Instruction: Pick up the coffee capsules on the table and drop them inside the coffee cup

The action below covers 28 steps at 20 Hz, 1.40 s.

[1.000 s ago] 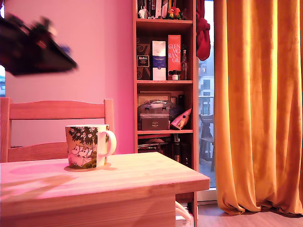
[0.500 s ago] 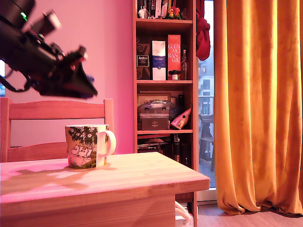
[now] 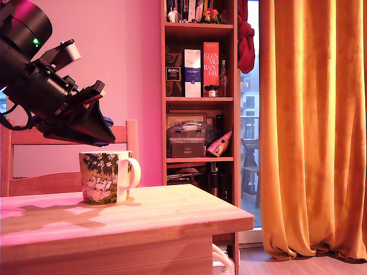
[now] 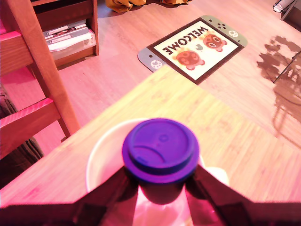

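— One capsule is showing, most clearly in the wrist view: a small tapered pod with a wide flat round rim [image 4: 160, 149], looking purple-blue in this light. The black robot hand [image 4: 160, 188] is gripping it, one dark finger [image 4: 110, 190] pressing on each side of the body under the rim.

— Where is it sitting relative to the mug?

— Directly over the mouth of the white ceramic mug printed with green foliage and pale cartoon figures [image 3: 106, 176]. In the wrist view the white rim [image 4: 101, 150] is ringing the capsule from below. The capsule is not resting on the rim.

— And in the exterior view?

— That view is showing the hand [image 3: 106, 134] tilting down at an angle, its tip just above the mug's top edge. The capsule itself is partly hidden there.

— And the mug?

— It is standing upright on the light wooden plank bench [image 3: 172, 215], handle pointing to the exterior view's right, with a wooden slat-back chair [image 3: 63, 134] behind it. A welcome doormat [image 4: 193, 47] is lying on the floor beyond the bench edge.
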### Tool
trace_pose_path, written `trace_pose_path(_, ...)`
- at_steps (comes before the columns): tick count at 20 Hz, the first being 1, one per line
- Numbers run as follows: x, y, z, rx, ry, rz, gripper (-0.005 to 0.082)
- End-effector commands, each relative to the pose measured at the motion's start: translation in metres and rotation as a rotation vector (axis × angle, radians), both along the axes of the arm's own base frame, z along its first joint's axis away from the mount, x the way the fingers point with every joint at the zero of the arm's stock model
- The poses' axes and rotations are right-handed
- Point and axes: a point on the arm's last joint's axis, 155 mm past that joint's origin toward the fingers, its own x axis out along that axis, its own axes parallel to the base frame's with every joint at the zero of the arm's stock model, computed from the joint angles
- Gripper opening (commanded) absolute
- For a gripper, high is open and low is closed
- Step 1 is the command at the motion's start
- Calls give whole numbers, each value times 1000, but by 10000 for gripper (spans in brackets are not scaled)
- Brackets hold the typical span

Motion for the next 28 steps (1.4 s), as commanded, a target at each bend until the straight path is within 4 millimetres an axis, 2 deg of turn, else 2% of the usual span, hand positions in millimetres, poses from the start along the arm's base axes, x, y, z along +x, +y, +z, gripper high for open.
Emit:
trace_pose_path(1, -1, -2, -5, 6, 6, -7, 123)
trace_pose_path(5, -2, -1, -7, 9, 14, -8, 134)
trace_pose_path(6, -2, -1, -7, 10, 12, -9, 169)
trace_pose_path(8, -3, -1, -8, 12, 17, -9, 322)
trace_pose_path(10, -5, 0, -11, 27, 22, -21, 522)
trace_pose_path(11, -5, 0, -12, 34, 23, -20, 562)
trace_pose_path(15, -6, 0, -6, 31, 15, -25, 548)
trace_pose_path(16, -7, 0, -3, 30, 13, -25, 532)
trace_pose_path(18, -10, 1, 10, 23, -10, -24, 394)
trace_pose_path(21, -18, 4, 33, 13, -43, -23, 25)
trace_pose_path(22, -21, 5, 39, 12, -49, -23, -22)
trace_pose_path(24, -27, 7, 47, 11, -56, -21, -19)
trace_pose_path(28, -43, 15, 48, 23, -14, -15, -19)
